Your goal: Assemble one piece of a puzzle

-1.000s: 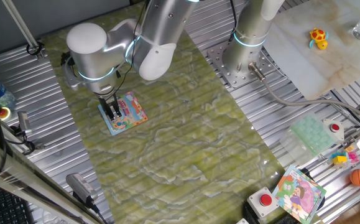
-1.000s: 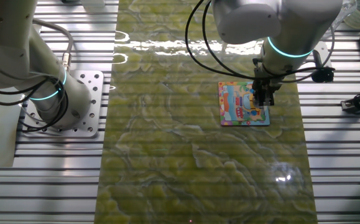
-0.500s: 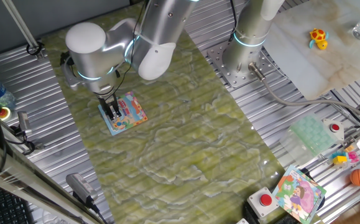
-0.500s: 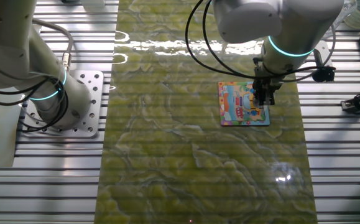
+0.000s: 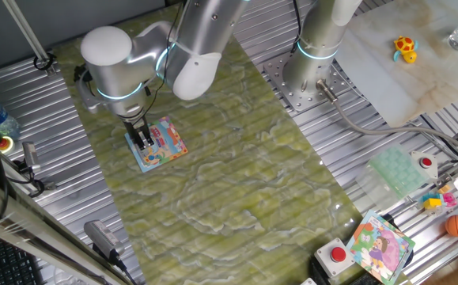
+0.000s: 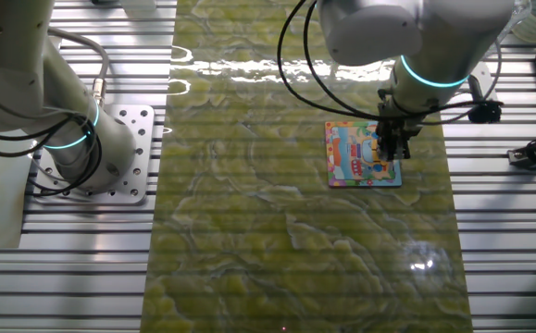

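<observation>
- Green-yellow marbled matting (image 5: 236, 170) covers the middle of a ribbed metal table (image 5: 62, 119), with the small square puzzle board with light blue border (image 5: 157, 143) lying flat on it as the landmark.
- Over that board's edge nearest the silver arm's round joint stands the black two-finger gripper (image 5: 144, 143), pointing straight down with its tips at or just above the picture.
- From the other fixed view the gripper (image 6: 395, 148) covers the board's (image 6: 361, 154) right margin.
- Its fingers look close together; whether they pinch anything cannot be told.
- No tiny greyish puzzle piece can be made out; the fingers hide that spot.
- Well apart from the board, near the table's edge, lies a larger glossy cartoon-girl picture board with green edge (image 5: 380, 245).
</observation>
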### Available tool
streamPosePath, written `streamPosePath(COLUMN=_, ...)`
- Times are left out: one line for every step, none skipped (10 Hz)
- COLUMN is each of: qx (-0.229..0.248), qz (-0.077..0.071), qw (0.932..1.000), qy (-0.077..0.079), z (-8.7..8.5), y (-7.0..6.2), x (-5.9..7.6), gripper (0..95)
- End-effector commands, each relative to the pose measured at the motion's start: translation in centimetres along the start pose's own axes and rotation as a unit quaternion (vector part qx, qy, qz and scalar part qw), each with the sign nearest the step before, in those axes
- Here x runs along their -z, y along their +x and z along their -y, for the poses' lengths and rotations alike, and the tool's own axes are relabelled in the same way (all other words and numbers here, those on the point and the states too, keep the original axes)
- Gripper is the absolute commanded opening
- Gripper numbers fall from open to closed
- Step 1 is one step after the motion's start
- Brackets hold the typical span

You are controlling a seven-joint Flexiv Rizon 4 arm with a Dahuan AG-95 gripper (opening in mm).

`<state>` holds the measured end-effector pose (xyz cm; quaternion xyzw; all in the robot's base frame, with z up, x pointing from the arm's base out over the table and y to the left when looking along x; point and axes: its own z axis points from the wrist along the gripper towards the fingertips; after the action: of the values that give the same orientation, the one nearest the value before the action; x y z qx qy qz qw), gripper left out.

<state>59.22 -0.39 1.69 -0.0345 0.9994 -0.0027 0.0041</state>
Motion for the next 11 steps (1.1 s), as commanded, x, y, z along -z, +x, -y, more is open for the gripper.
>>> streamPosePath(qx=0.002, qz=0.001, qw=1.0000, qy=0.001, z=0.3, y=0.5, x=-0.3, gripper=0.0)
streamPosePath(qx=0.005, qz=0.001, qw=1.0000, qy=0.000, z=0.6, y=0.9, x=-0.6, gripper=0.0)
streamPosePath(qx=0.007, qz=0.001, qw=1.0000, qy=0.001, z=0.7, y=1.2, x=-0.6, gripper=0.0)
streamPosePath(qx=0.009, qz=0.003, qw=1.0000, qy=-0.001, z=0.8, y=1.4, x=-0.7, gripper=0.0)
streamPosePath(qx=0.009, qz=0.004, qw=1.0000, qy=-0.001, z=0.8, y=1.4, x=-0.7, gripper=0.0)
streamPosePath(qx=0.008, qz=0.004, qw=1.0000, qy=-0.002, z=0.7, y=1.3, x=-0.5, gripper=0.0)
streamPosePath(qx=0.007, qz=0.005, qw=0.9999, qy=-0.006, z=0.6, y=1.2, x=-0.3, gripper=0.0)
streamPosePath(qx=0.006, qz=0.005, qw=1.0000, qy=-0.006, z=0.5, y=1.0, x=0.0, gripper=0.0)
streamPosePath(qx=0.004, qz=0.005, qw=1.0000, qy=-0.006, z=0.2, y=0.6, x=0.2, gripper=0.0)
streamPosePath(qx=0.000, qz=0.004, qw=1.0000, qy=-0.006, z=-0.1, y=0.1, x=0.3, gripper=0.0)
streamPosePath(qx=-0.004, qz=0.002, qw=1.0000, qy=-0.005, z=-0.5, y=-0.3, x=0.5, gripper=0.0)
